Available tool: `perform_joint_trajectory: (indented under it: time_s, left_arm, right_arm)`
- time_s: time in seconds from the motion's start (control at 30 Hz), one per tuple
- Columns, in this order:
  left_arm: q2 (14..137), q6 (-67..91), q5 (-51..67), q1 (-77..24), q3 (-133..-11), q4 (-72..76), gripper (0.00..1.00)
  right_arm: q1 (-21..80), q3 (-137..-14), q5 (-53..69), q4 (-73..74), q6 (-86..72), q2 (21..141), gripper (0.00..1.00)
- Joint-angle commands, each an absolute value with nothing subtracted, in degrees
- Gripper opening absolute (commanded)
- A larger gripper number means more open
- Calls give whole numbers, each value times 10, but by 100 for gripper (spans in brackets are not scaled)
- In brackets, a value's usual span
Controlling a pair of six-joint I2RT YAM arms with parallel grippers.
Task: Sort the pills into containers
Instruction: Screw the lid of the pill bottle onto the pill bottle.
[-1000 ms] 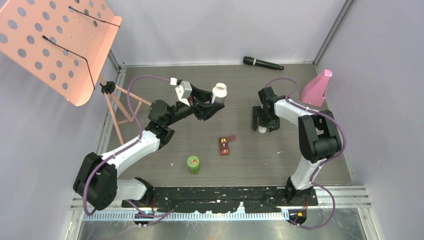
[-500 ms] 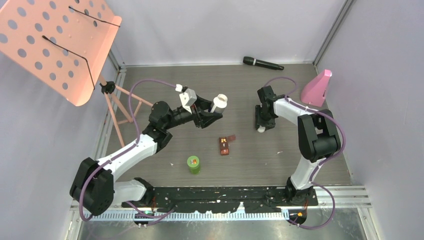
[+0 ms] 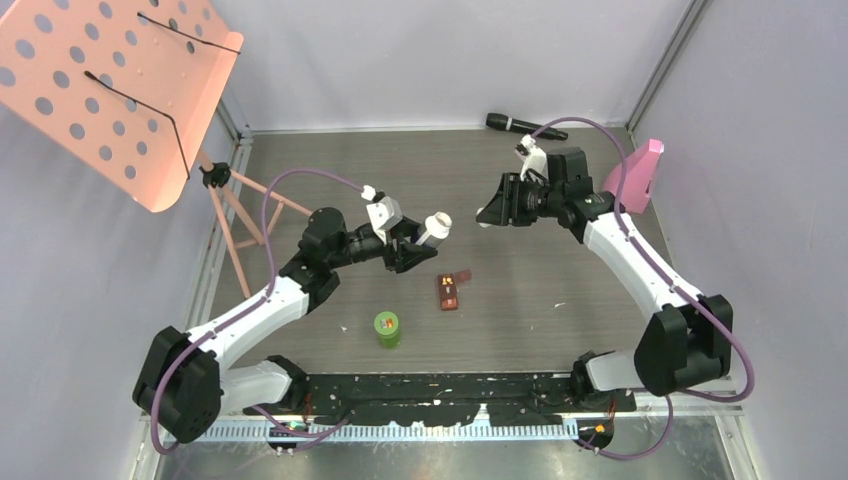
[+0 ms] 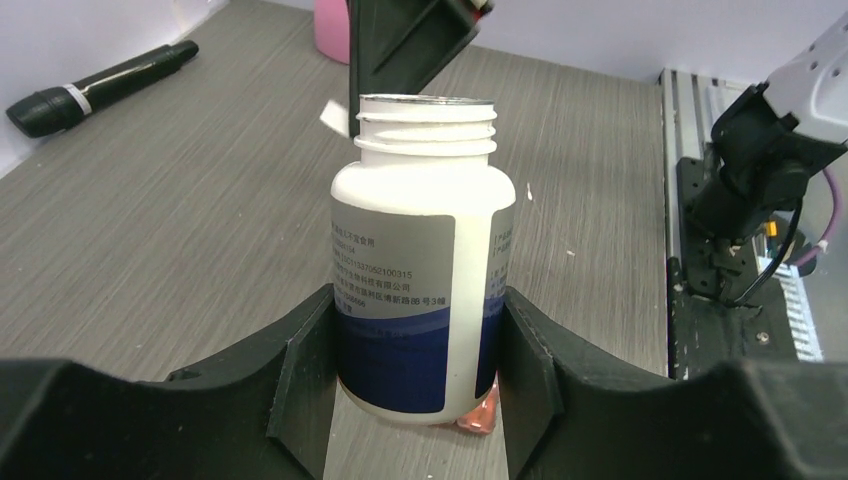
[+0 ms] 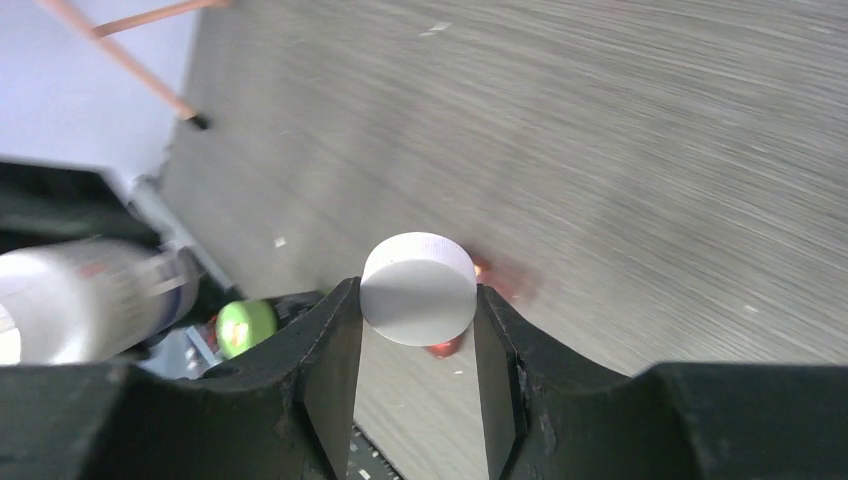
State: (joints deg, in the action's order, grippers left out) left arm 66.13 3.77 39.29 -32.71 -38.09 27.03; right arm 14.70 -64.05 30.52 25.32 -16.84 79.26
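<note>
White bottle (image 4: 425, 270), uncapped, is pinched between the fingers of the left gripper (image 4: 415, 335), held above the desk (image 3: 330, 190) with its neck tilted toward the right arm (label facing the wrist camera). The right gripper (image 5: 418, 305) clamps a white cap (image 5: 418, 285) by its rim. On the desk stand the green-lidded bottle (image 3: 387, 327) and, nearby, the brown case (image 3: 450, 291), seemingly open.

Plain pale grey walls (image 3: 450, 60) close the space on three sides. The table (image 3: 440, 160) has a grey wood-grain top. At the far left stands a pink perforated music stand (image 3: 110, 90). A black microphone (image 3: 510, 123) lies by the back wall, and a pink object (image 3: 633, 178) stands at the right wall.
</note>
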Motion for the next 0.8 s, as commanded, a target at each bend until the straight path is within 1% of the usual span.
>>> perform_joint_trajectory:
  time_s: [0.0,0.1,0.17,0.4,0.77]
  left_arm:
    - [649,-27,401,-325,-402,231,0]
    - [654,-46,407,-325,-415,210,0]
    - [658,-57,410,-325,-418,207,0]
    - [665,-92,404,-325,-433,164,0]
    - [659,-96,371,-325,-438,142,0]
  right_arm:
    - [164,-641,465,177,-191,752,27]
    - [185,-618,516,97,-240,728,27]
    - [200,-618,521,84,-247,724,28]
    - [245,-634,508,97,-235,739,29]
    - [250,-630,509,88,-243,733,29]
